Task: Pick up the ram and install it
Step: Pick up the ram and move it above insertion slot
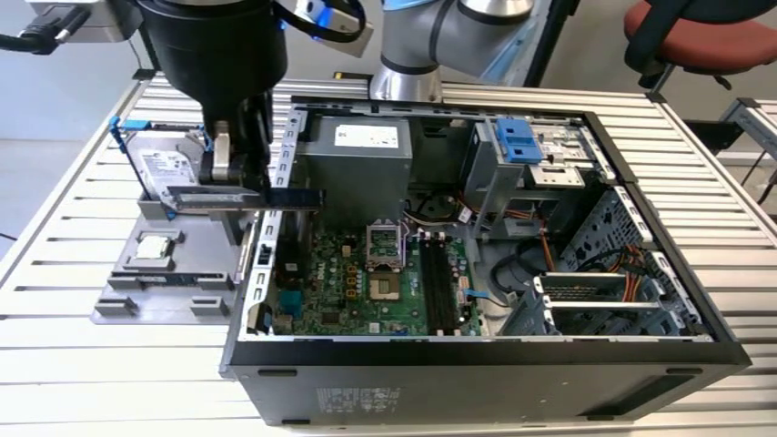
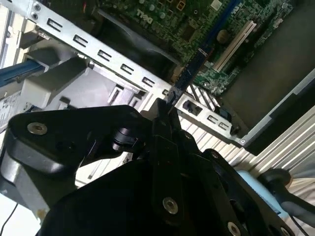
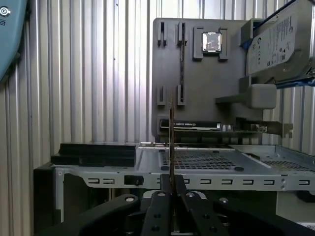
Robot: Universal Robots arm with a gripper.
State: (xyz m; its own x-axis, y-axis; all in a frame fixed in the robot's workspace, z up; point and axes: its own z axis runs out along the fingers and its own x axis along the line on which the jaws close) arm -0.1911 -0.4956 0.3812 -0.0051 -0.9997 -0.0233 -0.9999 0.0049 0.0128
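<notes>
gripper [image 3: 171, 183]: closed tight on ram [image 1: 295, 198] | ram: held in air across the slotted side wall of open computer case [image 1: 486, 353], between grey tray [image 1: 158, 305] and motherboard [image 1: 352, 291]

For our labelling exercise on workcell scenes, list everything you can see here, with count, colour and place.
ram: one, dark, held above the case's edge
computer case: one, black, open, on the table
motherboard: one, green, inside the case
hard drive: one, silver in blue frame, on the fixture
fixture: one, grey, beside the case, exterior view's left
table: one, silver slats, under everything
chair: one, red seat, beyond the table
gripper: one, black, shut on the ram
</notes>
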